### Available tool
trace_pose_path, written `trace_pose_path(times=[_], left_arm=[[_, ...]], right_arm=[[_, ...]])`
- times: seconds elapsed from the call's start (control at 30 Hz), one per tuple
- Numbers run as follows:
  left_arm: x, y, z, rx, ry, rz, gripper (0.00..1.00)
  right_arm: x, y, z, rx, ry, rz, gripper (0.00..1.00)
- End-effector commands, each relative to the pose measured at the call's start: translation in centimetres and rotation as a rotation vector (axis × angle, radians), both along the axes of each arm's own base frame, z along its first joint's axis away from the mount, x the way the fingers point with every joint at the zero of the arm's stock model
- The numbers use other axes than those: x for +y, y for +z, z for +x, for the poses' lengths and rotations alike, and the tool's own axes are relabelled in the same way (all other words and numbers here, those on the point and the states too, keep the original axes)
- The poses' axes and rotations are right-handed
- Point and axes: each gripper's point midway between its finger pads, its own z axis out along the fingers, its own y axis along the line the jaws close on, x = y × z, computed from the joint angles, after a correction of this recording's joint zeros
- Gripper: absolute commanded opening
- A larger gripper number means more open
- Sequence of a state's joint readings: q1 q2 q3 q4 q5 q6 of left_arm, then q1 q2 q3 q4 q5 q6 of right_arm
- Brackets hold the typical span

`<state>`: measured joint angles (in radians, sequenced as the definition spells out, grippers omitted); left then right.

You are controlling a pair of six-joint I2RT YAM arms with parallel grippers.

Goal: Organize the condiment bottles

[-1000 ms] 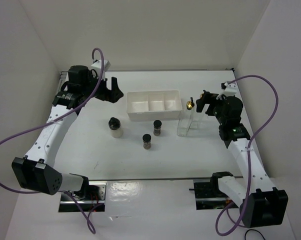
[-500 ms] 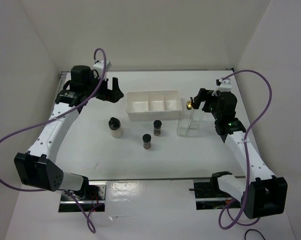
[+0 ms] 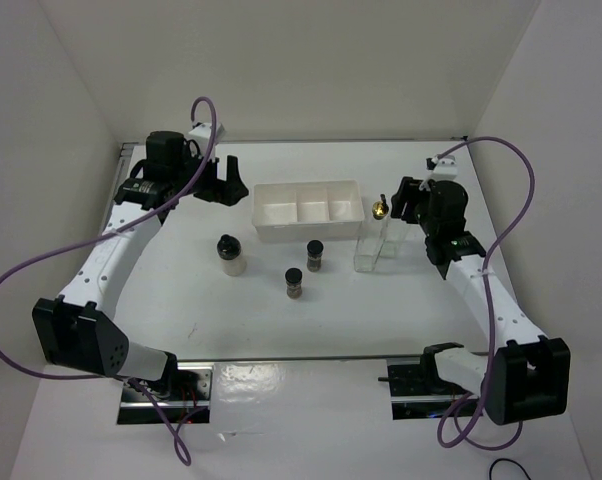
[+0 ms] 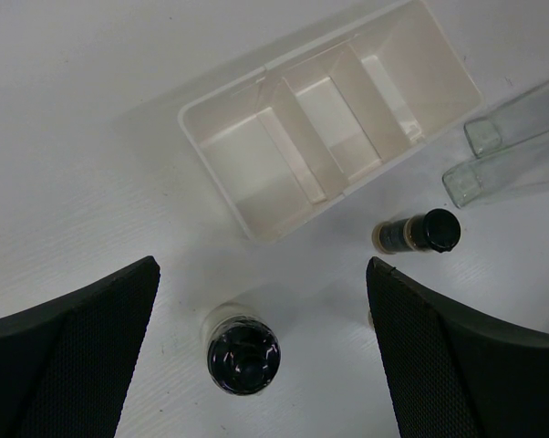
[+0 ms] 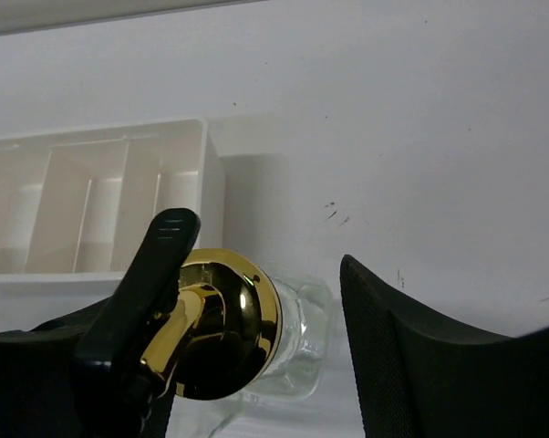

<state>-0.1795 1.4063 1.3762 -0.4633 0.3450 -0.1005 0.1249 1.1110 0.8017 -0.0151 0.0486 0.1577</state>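
Condiment bottles: five in all, none yet in a compartment, standing on the table across the middle of the top view.
Tall glass pair (image 3: 369, 252): right of centre, side by side, just beside the right end of the tray; one gold pourer top (image 5: 227, 321) in view, the other hidden.
Small dark jars (image 3: 315, 255): centre, just below the tray, one lower and further left than the other.
Whitish jar (image 3: 231, 253): left of centre, well apart from the glass pair.
Tray (image 3: 306, 185): white, three compartments, all bare; upper centre.
Left gripper (image 3: 226, 180): upper left; jaws wide apart, holding nothing; looks down on the whitish jar's black cap in its own view.
Right gripper (image 3: 394, 208): jaws apart, straddling the gold top; right-hand pad (image 5: 420, 356) separated from the glass by a visible gap, so no clamp yet.
Step in hand (judged): grasp of one tall bottle near its top, ahead of a move into the tray.
Doing it well: seat the pads on the flat glass shoulder below the pourer, not on the rounded gold cap or its black lever (image 5: 151, 274); centre before squeezing; lift straight up before any sideways travel; keep the bottle upright.
Risk (judged): tall, narrow body, likely to tip; an off-centre squeeze could knock the twin or the tray wall.
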Motion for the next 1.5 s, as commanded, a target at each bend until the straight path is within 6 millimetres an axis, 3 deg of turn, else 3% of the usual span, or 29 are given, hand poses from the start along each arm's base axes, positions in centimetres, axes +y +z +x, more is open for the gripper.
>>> trace_pose_path(times=[0.0, 0.2, 0.37, 0.83, 0.97, 1.07, 1.47], left_arm=[[-0.3, 1.8, 0.7, -0.068, -0.022, 0.008, 1.0], [-0.3, 1.5, 0.9, -0.059, -0.022, 0.009, 1.0], [-0.3, 1.5, 1.1, -0.059, -0.022, 0.009, 1.0], [-0.5, 1.2, 1.2, -0.049, -0.03, 0.006, 1.0], [-0.6, 1.2, 1.1, -0.048, -0.038, 0.001, 1.0], [-0.6, 1.2, 1.1, -0.048, -0.038, 0.001, 1.0], [-0.8, 0.9, 2.0, -0.039, -0.038, 0.003, 1.0]], right_arm=[[0.6, 4.3, 1.5, -0.124, 0.016, -0.008, 0.66], [0.4, 4.3, 1.5, -0.125, 0.008, -0.02, 0.45], [-0.2, 5.4, 1.7, -0.143, -0.026, -0.027, 0.15], [-2.9, 8.3, 1.5, -0.187, -0.143, -0.118, 0.06], [-3.2, 10.3, 1.7, -0.226, -0.148, -0.143, 0.0], [-3.1, 12.4, 2.3, -0.268, -0.15, -0.143, 0.0], [-2.3, 17.1, 6.9, -0.368, -0.106, -0.223, 0.0]])
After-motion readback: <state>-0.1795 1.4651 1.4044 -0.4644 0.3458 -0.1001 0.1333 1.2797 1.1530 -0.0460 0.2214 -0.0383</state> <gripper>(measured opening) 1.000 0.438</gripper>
